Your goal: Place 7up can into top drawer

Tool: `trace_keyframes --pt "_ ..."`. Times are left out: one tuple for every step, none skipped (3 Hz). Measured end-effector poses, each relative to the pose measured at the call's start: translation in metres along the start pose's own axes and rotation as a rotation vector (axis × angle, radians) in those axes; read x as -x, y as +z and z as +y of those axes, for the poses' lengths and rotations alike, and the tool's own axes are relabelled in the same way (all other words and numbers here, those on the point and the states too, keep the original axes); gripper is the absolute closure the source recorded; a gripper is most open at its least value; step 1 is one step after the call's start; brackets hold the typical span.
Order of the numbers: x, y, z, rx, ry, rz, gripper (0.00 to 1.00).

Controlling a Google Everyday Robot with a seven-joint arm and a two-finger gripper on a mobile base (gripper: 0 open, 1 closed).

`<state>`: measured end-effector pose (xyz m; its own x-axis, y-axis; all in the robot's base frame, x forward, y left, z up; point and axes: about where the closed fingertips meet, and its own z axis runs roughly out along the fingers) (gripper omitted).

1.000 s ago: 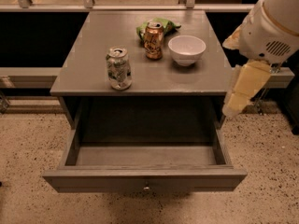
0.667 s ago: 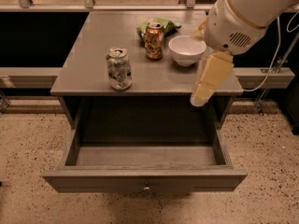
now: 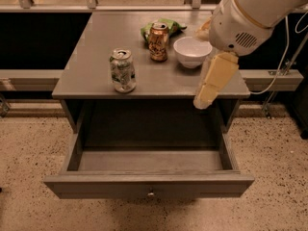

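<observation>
The gripper (image 3: 203,100) hangs tip-down well above the right side of the table. It shows as two separate fingers, spread wide open, and it carries nothing. The 7up can (image 3: 122,71) stands upright on the table well to the left of the gripper in the view, close to the front edge and untouched. The task is therefore at the reach stage, with the grasp not yet made. A white bowl (image 3: 192,51) sits near the gripper, just behind it under the bulky wrist. An orange can (image 3: 158,42) stands beyond that, beside a green packet (image 3: 166,25). The main risks come from crossing over to the target. A sweep with the wrist held low could clip the bowl and push it into the orange can, and a poorly aimed approach could settle on the wrong can altogether. The 7up can looks dented, so an off-centre squeeze might let it twist or slip. Because it stands so near the edge, a glancing touch could tip it off the table, into the drawer on its side or past the drawer to the floor.
</observation>
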<state>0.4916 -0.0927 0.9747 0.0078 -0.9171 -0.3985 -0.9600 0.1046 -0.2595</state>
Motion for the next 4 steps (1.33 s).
trace_keyframes --pt "0.010 0.018 -0.009 -0.004 -0.012 -0.143 0.00" --pt "0.042 0.041 -0.036 -0.058 -0.024 -0.387 0.00" --pt "0.081 0.055 -0.066 -0.121 -0.033 -0.592 0.00" --pt "0.118 0.080 -0.083 -0.123 -0.017 -0.731 0.00"
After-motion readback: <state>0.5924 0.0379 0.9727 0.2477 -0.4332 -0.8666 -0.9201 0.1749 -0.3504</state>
